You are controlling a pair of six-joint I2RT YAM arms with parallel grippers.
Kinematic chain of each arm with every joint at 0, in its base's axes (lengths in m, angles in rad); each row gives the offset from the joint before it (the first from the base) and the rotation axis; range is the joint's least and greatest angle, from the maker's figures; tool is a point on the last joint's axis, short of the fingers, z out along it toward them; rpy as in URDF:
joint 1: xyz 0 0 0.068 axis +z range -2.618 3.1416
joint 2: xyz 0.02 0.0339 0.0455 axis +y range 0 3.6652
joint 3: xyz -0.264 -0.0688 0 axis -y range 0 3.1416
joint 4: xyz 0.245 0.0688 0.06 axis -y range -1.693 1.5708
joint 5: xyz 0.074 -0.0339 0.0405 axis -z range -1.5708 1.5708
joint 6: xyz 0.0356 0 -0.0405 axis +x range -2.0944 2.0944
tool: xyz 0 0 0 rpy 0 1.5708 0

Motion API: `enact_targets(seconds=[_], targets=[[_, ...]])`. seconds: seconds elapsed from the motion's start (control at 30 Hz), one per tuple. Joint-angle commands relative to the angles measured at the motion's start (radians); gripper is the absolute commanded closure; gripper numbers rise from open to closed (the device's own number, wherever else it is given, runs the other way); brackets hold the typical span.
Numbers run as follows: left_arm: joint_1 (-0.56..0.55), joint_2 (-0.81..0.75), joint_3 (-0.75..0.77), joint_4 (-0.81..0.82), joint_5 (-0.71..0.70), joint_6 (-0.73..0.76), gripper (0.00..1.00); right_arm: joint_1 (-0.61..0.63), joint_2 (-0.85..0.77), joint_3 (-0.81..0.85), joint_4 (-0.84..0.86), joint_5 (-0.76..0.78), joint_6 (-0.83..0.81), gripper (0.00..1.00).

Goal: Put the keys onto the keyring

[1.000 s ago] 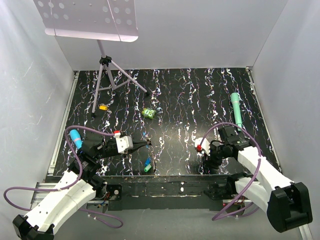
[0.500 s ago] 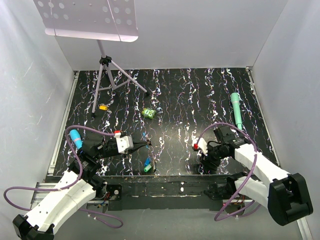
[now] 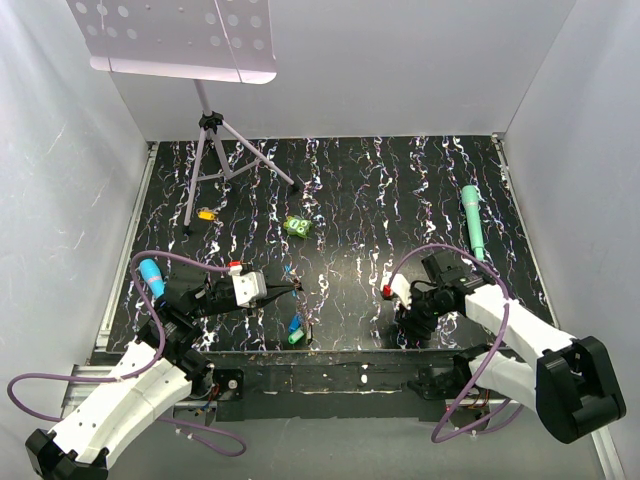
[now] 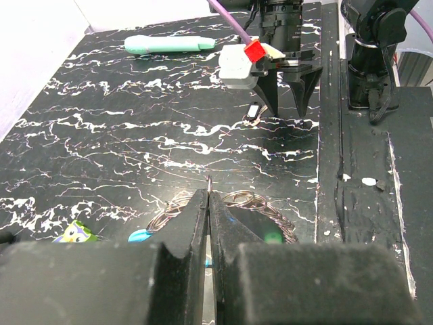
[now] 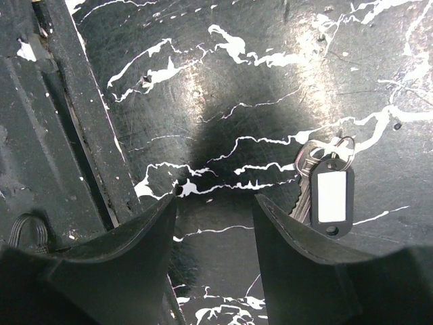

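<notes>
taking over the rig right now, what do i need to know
Left hand: shut, pinching what looks like a wire end of the thin silver wire keyring.
Right hand: open, empty, pointing down beside the silver key bunch with a black white-labelled tag, which lies outside its fingers.
Small blue and teal-headed keys lie loose on the near side of the left hand.
Done: ring gripped. Left: pick up keys, thread them on.

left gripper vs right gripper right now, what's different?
Left gripper is shut; right gripper is open. Left is raised and nearly level over the table; right points straight down at it. Left has the keyring loops under its tips; right has a black-tagged key bunch beside it, outside the gap. Shared: same black two-finger build, both near the table's front edge.
</notes>
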Motion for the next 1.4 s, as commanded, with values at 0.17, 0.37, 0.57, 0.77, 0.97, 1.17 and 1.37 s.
enact_targets(seconds=[0.17, 0.37, 0.57, 0.77, 0.97, 1.17, 1.37], targets=[[0.008, -0.008, 0.043, 0.020, 0.000, 0.012, 1.00, 0.018, 0.032, 0.031, 0.040, 0.039, 0.027, 0.43], [0.010, -0.006, 0.044, 0.020, 0.000, 0.012, 1.00, 0.019, 0.048, 0.040, 0.038, 0.054, 0.043, 0.43], [0.010, -0.008, 0.044, 0.019, 0.000, 0.012, 1.00, 0.022, 0.055, 0.048, 0.032, 0.054, 0.047, 0.43], [0.011, -0.008, 0.044, 0.019, 0.000, 0.012, 1.00, 0.022, 0.058, 0.059, 0.017, 0.044, 0.044, 0.43], [0.011, -0.006, 0.044, 0.019, 0.000, 0.015, 1.00, 0.024, 0.060, 0.073, 0.001, 0.031, 0.041, 0.43], [0.013, -0.006, 0.043, 0.020, 0.000, 0.013, 1.00, 0.025, 0.061, 0.071, 0.004, 0.033, 0.041, 0.43], [0.016, -0.008, 0.044, 0.022, 0.002, 0.013, 1.00, 0.027, 0.066, 0.071, 0.014, 0.033, 0.044, 0.43]])
